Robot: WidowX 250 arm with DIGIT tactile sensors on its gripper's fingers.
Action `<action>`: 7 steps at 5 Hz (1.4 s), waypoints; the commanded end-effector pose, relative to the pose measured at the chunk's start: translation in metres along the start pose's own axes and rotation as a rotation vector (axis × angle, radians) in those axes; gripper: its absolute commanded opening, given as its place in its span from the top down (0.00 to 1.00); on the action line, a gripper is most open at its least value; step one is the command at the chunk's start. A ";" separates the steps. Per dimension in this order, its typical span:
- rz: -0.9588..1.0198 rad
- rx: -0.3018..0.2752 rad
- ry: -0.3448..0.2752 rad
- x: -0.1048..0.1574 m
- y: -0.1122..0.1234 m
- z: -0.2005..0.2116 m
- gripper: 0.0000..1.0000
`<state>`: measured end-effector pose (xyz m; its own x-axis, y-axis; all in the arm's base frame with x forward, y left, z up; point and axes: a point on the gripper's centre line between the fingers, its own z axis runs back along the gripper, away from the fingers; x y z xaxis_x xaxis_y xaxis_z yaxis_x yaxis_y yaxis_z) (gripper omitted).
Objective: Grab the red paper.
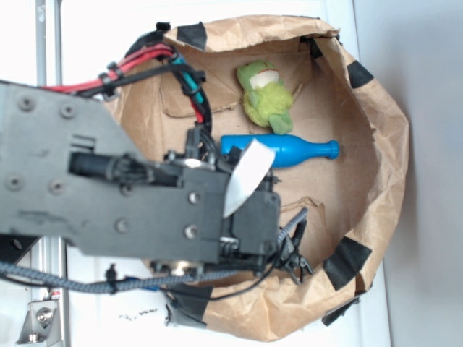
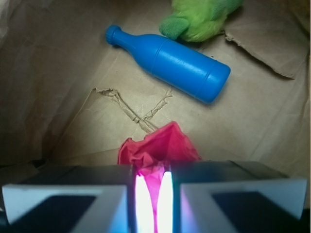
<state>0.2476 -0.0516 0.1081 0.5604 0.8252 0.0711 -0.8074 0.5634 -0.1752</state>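
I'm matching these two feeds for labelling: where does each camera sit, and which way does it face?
Exterior: overhead, looking down into the brown paper bag; the black arm covers the left and middle.
Wrist: on the arm behind the pincer, facing the bag floor; its fingers are closed on the red paper.
Shared: blue bottle, green plush toy, the bag.

The exterior camera is looking straight down from above, taking in the whole brown paper bag (image 1: 376, 130), with the arm (image 1: 108, 188) filling the near left. The wrist camera is sitting above the bag, close behind the gripper (image 2: 153, 194), facing down onto the bag's floor. Both views are sharing the blue bottle (image 1: 289, 150) (image 2: 175, 62) and green plush toy (image 1: 266, 97) (image 2: 199, 19).
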 end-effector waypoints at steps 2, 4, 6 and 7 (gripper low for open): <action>-0.373 0.130 0.010 0.045 0.021 0.045 1.00; -0.715 0.193 -0.131 0.069 0.025 0.060 1.00; -0.660 0.013 -0.025 0.056 0.019 0.076 1.00; -0.682 -0.005 0.034 0.046 0.008 0.074 1.00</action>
<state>0.2490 -0.0061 0.1621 0.9520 0.2925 0.0896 -0.2850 0.9545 -0.0884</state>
